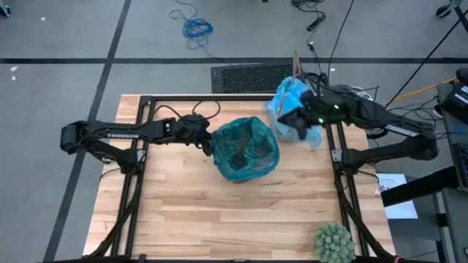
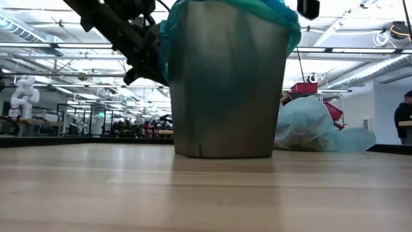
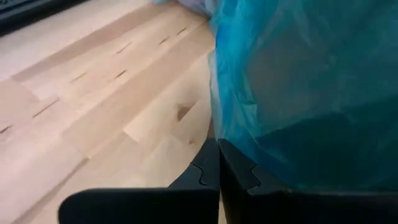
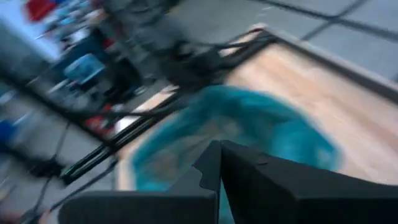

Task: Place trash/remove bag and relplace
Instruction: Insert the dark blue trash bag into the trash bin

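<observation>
- One pale sky-blue bag [image 1: 290, 102] lies bunched at the table's far right corner, partly over the table edge; in the low view it shows as a crumpled heap [image 2: 315, 129] behind and to the right of the bin.
- The bin [image 2: 226, 90] stands upright near the middle of the wooden table [image 1: 190, 219], lined with a darker teal-green bag [image 1: 247, 149] whose rim folds down over its top.
- Inside the liner, some dim brownish shapes show from above; whether they are the trash cannot be told.
- A spiky green ball [image 1: 334, 242] sits at the near right corner, well apart from everything else.
- The right arm crosses over the blue bag, hiding part of it; the right gripper [image 1: 292, 119] sits at the bag's near edge with fingers pressed together, and no plastic is pinched between them.
- The left gripper [image 1: 210, 143] is at the bin's left side, touching the teal liner just below the rim; its fingers [image 3: 211, 168] are closed tight against each other, with no plastic seen between them.
- Beyond the table, a blue cable coil [image 1: 196, 28] lies on the floor.
</observation>
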Available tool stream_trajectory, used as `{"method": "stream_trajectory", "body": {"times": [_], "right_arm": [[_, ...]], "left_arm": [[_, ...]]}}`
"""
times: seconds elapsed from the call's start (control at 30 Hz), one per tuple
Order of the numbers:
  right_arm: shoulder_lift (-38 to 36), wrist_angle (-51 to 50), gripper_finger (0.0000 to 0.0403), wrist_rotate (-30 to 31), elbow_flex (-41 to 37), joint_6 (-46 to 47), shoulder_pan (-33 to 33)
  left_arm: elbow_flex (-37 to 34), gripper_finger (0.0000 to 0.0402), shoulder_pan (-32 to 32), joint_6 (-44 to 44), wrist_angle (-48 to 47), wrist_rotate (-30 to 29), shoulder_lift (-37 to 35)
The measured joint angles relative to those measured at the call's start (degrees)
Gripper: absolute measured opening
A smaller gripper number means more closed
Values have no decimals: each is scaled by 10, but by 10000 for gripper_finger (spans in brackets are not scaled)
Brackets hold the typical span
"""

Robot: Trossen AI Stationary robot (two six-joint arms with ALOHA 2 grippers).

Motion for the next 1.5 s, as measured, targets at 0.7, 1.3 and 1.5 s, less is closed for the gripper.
{"method": "stream_trajectory", "body": {"times": [0.7, 1.3, 1.5], "right_arm": [[108, -183, 0, 284, 0, 190, 368], [200, -201, 0, 432, 3, 374, 450], [207, -184, 0, 477, 39, 366, 475]], "left_arm": [[0, 0, -19, -20, 61, 32, 40], [0, 0, -50, -15, 57, 10, 74], [0, 0, -60, -15, 62, 9, 74]]}}
